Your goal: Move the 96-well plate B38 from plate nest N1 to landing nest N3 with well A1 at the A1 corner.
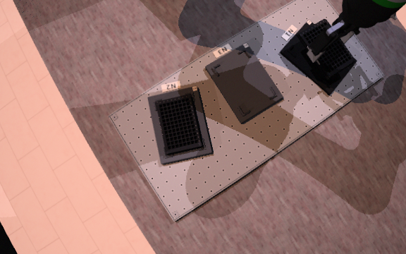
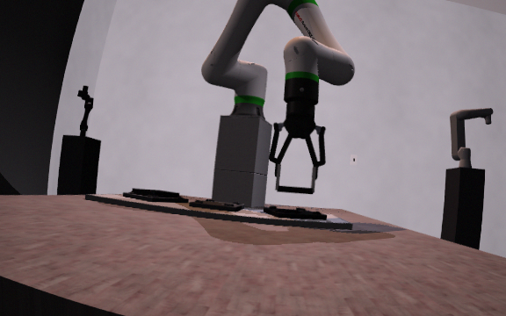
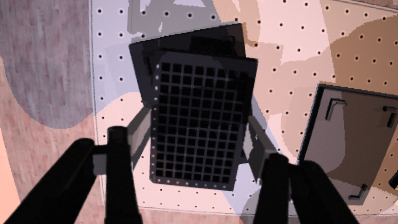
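The gripper (image 2: 295, 182) pinches plate B38 (image 3: 199, 120) by its two long sides – plate hangs level in the air, well side up, above nest N1 (image 1: 296, 56) and turned a bit askew to it. N1 sits at one end of the perforated deck (image 1: 224, 166). Landing nest N3 (image 1: 244, 86) lies just beside N1, mid-deck, nothing on it. Past N3, at the far end from N1 – plate B83 (image 1: 179, 124) seated in nest N2 (image 1: 155, 130). Deck rests on the tabletop (image 2: 148, 263).
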`<state>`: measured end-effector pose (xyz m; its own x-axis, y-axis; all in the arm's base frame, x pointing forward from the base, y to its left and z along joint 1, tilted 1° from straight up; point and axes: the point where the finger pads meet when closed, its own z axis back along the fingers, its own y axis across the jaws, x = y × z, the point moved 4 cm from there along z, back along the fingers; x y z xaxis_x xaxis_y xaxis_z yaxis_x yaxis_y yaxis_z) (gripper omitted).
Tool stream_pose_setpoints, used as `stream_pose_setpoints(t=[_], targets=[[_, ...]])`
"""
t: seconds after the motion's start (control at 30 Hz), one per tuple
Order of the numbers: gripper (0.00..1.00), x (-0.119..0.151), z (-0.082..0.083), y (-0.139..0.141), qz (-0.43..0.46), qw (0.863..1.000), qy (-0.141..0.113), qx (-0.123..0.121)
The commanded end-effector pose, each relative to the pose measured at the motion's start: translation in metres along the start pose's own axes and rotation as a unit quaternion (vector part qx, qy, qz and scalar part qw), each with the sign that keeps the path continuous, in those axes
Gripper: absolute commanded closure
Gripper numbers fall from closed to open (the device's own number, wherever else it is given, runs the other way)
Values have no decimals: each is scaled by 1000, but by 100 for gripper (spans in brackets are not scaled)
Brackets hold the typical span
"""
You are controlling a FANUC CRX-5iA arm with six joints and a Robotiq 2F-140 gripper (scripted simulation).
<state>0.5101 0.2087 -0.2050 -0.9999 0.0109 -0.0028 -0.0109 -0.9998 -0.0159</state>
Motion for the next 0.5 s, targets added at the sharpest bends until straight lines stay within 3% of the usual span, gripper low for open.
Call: stream_pose_setpoints(t=[0.0, 0.47], targets=[[100, 1, 0, 5, 0, 1000, 0, 0], [100, 14, 0, 66, 0, 1000, 0, 0]])
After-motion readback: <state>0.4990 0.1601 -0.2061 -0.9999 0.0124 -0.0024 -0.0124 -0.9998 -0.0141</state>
